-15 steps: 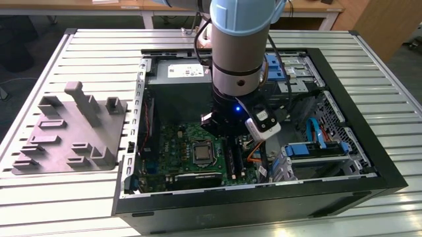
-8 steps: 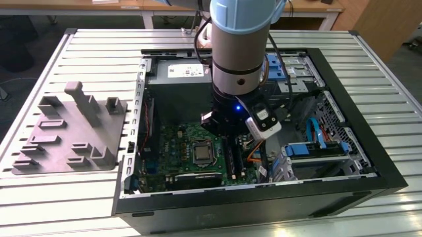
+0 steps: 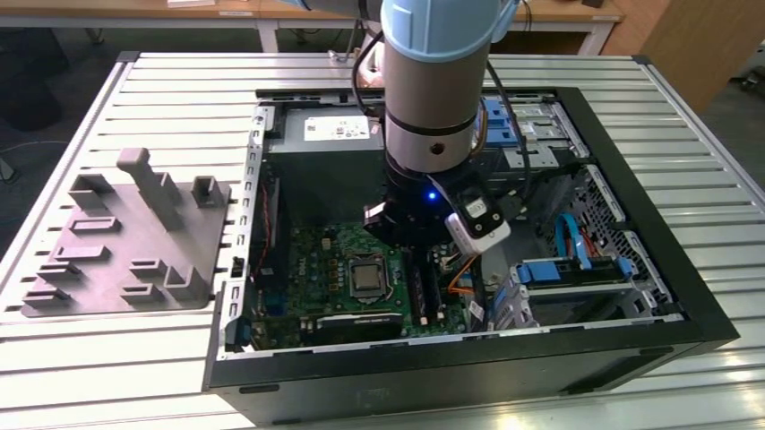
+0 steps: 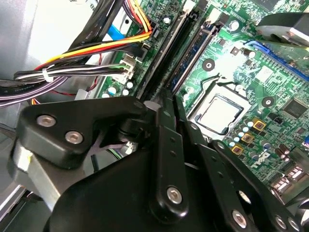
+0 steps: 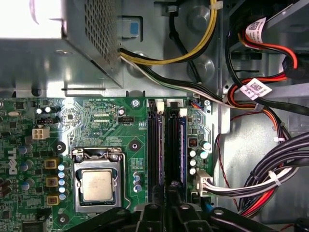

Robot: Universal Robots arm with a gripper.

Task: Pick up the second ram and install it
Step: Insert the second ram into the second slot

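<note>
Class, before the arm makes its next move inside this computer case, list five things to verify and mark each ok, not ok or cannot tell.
1. Gripper lined up at the memory slots: ok.
2. Second ram seated in a slot: cannot tell.
3. Cable bundle beside the slots, not across them: ok.
4. CPU socket apart from the gripper: ok.
5. Grey moulded plate lying outside the case: ok.

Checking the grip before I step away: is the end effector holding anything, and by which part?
It cannot be told. The end effector is down over the memory slots beside the CPU socket, and its own body hides any hold.
</note>
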